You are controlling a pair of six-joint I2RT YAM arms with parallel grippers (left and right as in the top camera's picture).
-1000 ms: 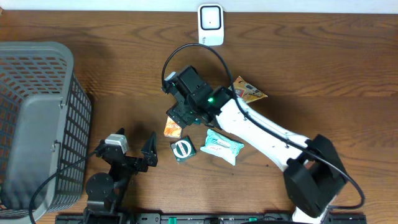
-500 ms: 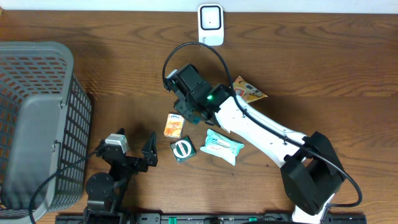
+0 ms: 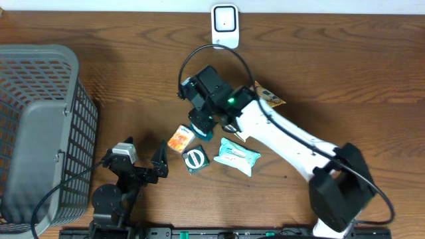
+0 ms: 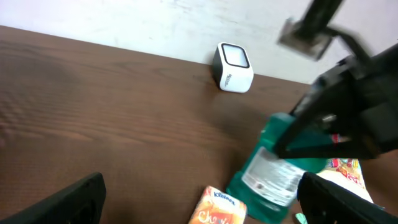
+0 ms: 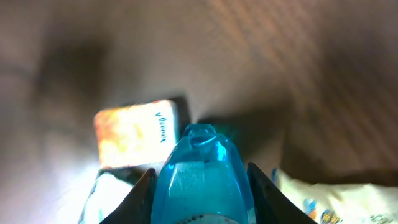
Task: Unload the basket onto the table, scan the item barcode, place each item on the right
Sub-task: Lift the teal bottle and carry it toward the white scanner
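Observation:
My right gripper (image 3: 204,118) is shut on a teal pouch (image 3: 202,129) with a white label (image 4: 273,173). The pouch hangs tilted just over the table, and it fills the gap between the fingers (image 5: 144,186) in the right wrist view, where it looks translucent blue (image 5: 202,177). The white barcode scanner (image 3: 224,26) stands at the table's far edge, well beyond the pouch (image 4: 233,67). My left gripper (image 3: 143,166) rests open near the front edge with nothing between its fingers (image 4: 71,199).
An orange Kleenex pack (image 3: 180,139) lies just left of the pouch. A green packet (image 3: 194,159) and a pale teal wipes pack (image 3: 238,155) lie nearer the front. A snack bag (image 3: 267,99) sits behind the right arm. A grey basket (image 3: 40,126) fills the left side.
The right gripper closed on the teal pouch and moved a little right and up with it. The orange pack has turned and slid slightly left. The left arm stayed still.

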